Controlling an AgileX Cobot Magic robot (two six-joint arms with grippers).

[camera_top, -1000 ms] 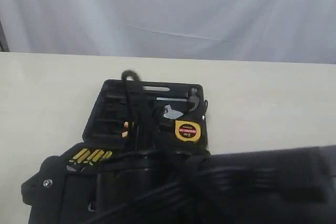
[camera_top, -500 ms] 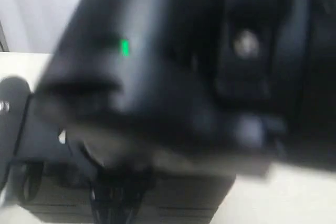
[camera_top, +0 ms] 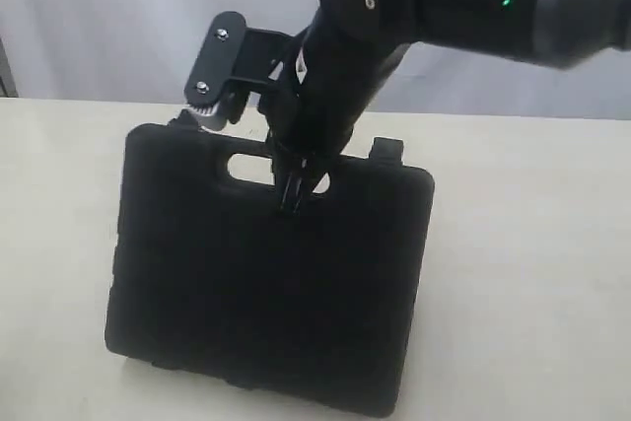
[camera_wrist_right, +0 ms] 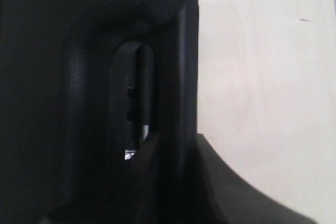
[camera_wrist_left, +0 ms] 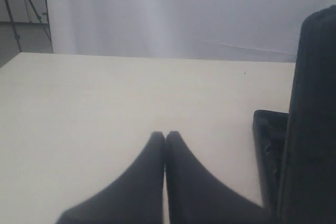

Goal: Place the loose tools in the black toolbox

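The black toolbox point(camera_top: 266, 293) stands with its lid swung up toward me, so only the lid's outer face shows. The loose tools are hidden behind it. My right gripper point(camera_top: 293, 189) reaches down from above and is opening around the lid's carry handle point(camera_top: 296, 160). In the right wrist view one finger goes through the handle slot point(camera_wrist_right: 134, 93) and the other lies outside the handle bar point(camera_wrist_right: 169, 77), the right gripper point(camera_wrist_right: 173, 156) opening around that bar. My left gripper point(camera_wrist_left: 165, 136) is shut and empty over bare table, left of the toolbox base point(camera_wrist_left: 265, 145) and raised lid point(camera_wrist_left: 315, 103).
The cream table point(camera_top: 532, 244) runs wide on both sides of the toolbox. A white curtain point(camera_top: 118, 17) hangs behind the table's far edge. The right arm's black camera bracket point(camera_top: 219, 54) sticks out above the toolbox's far left corner.
A second ago the toolbox lay open with a yellow tape measure showing inside. The right arm swept past the camera, and the lid has swung up and over, covering the contents.
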